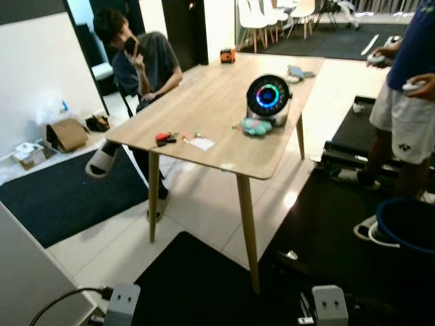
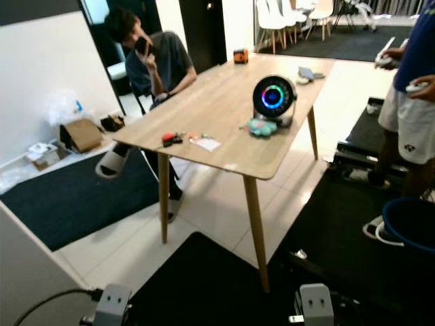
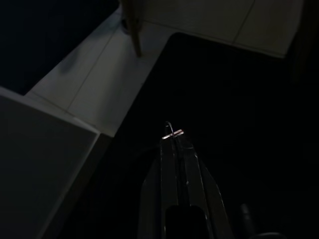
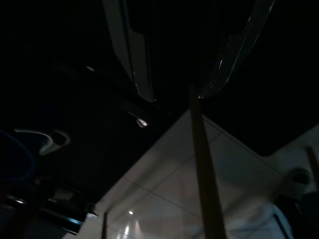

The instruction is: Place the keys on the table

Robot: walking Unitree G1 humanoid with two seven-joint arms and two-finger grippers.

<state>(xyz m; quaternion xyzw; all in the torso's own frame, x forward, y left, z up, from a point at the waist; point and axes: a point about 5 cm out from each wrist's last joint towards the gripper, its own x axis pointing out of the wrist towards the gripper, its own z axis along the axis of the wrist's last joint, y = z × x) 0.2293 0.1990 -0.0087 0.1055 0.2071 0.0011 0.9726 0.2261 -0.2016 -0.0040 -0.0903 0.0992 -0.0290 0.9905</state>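
The keys (image 1: 166,138) are seen lying on the wooden tabletop (image 1: 211,102) near its front edge, beside a white card (image 1: 201,143). The left claw (image 3: 173,133) is pressed closed; the right claw (image 4: 174,94) is spread wide.

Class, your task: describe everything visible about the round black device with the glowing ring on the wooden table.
The round black device stands upright on the light wooden table, toward its right side as the robot sees it. Its body looks like dark glossy plastic with a pale grey shell behind. The front face carries a lit ring of blue, green and pink light around a dark centre. A small teal soft toy lies against its base in front. Nothing else touches it.
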